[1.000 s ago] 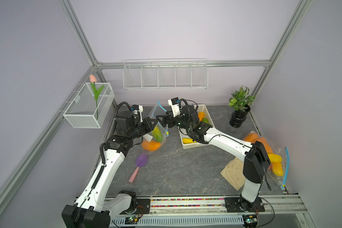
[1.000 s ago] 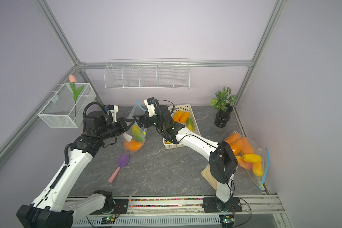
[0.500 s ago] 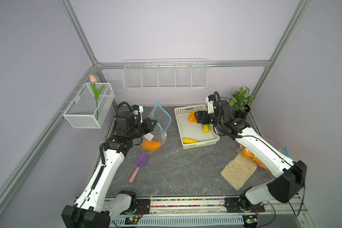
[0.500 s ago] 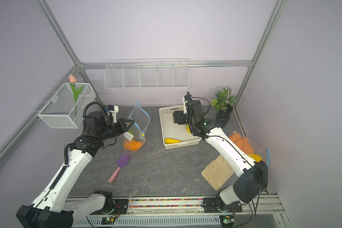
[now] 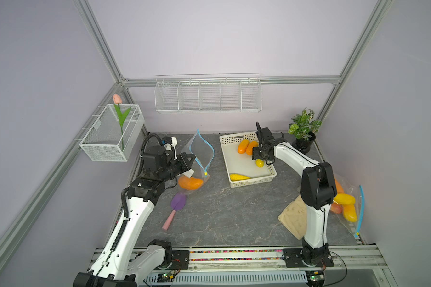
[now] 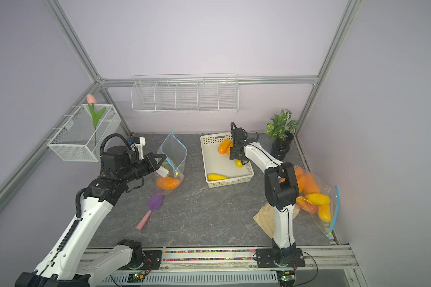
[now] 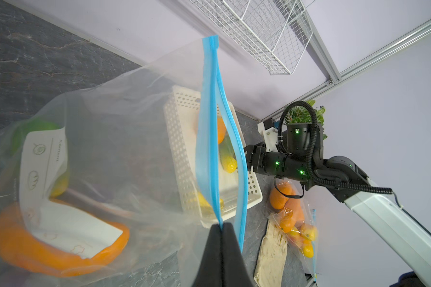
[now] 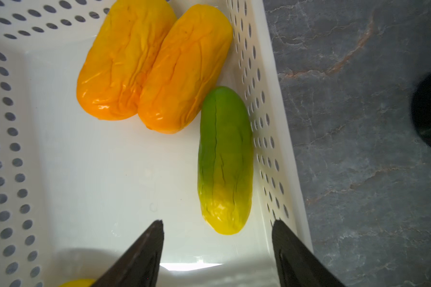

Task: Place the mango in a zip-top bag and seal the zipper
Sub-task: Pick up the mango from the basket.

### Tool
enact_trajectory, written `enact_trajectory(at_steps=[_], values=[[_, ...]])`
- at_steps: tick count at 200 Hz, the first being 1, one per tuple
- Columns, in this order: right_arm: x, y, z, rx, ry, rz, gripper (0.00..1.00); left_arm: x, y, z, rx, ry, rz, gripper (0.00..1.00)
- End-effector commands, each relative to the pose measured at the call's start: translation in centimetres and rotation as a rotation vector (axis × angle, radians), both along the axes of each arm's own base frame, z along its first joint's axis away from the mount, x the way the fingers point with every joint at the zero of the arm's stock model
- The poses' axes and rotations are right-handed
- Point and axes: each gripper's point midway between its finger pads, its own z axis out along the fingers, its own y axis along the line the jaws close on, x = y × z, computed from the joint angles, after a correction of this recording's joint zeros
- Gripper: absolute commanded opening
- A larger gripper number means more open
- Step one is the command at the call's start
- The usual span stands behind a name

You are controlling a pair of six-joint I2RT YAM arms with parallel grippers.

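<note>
Right tool (image 8: pixel 218 222) hovers spread over green mango (image 8: pixel 225 154) in basket (image 8: pixel 259 74)

Bag (image 5: pixel 201 151) left of basket (image 5: pixel 254 182)

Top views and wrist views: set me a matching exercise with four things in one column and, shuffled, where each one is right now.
Things:
1. green-and-yellow mango
2. purple spatula
3. open zip-top bag
4. tulip

Places:
A. standing in the wire mesh basket on the wall
B. pinched at its zipper edge by the left tool
C. lying in the white perforated basket
D. lying flat on the tabletop, untouched

Pairs: 1-C, 2-D, 3-B, 4-A.
</note>
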Motion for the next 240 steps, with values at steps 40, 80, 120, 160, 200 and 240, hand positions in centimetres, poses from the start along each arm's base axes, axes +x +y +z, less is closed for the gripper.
enact_trajectory(at_steps=[40, 80, 120, 160, 200, 240], values=[[0.7, -0.6, -4.0, -0.1, 0.084, -0.009, 0.64, 0.1, 0.3, -0.7, 0.018, 0.012, 0.011, 0.0], [1.1, 0.8, -2.4, -0.081, 0.06, 0.062, 0.36, 0.3, 0.3, -0.6, 0.018, 0.01, 0.013, 0.0], [-0.3, 4.1, 5.8, 0.099, -0.114, 0.146, 0.24, 0.5, 0.3, -0.9, 0.023, 0.02, 0.016, 0.0], [-6.5, 13.4, 19.2, 0.508, -0.503, 0.441, 0.23, 1.0, -0.1, -0.8, 0.013, 0.018, 0.005, 0.0], [-12.6, 21.9, 25.3, 0.756, -0.704, 0.652, 0.23, 1.5, -0.4, -0.1, -0.013, 0.012, 0.001, 0.0], [-13.2, 27.6, 23.7, 0.811, -0.697, 0.716, 0.32, 1.7, -0.4, 0.1, -0.02, 0.014, 0.007, 0.0]])
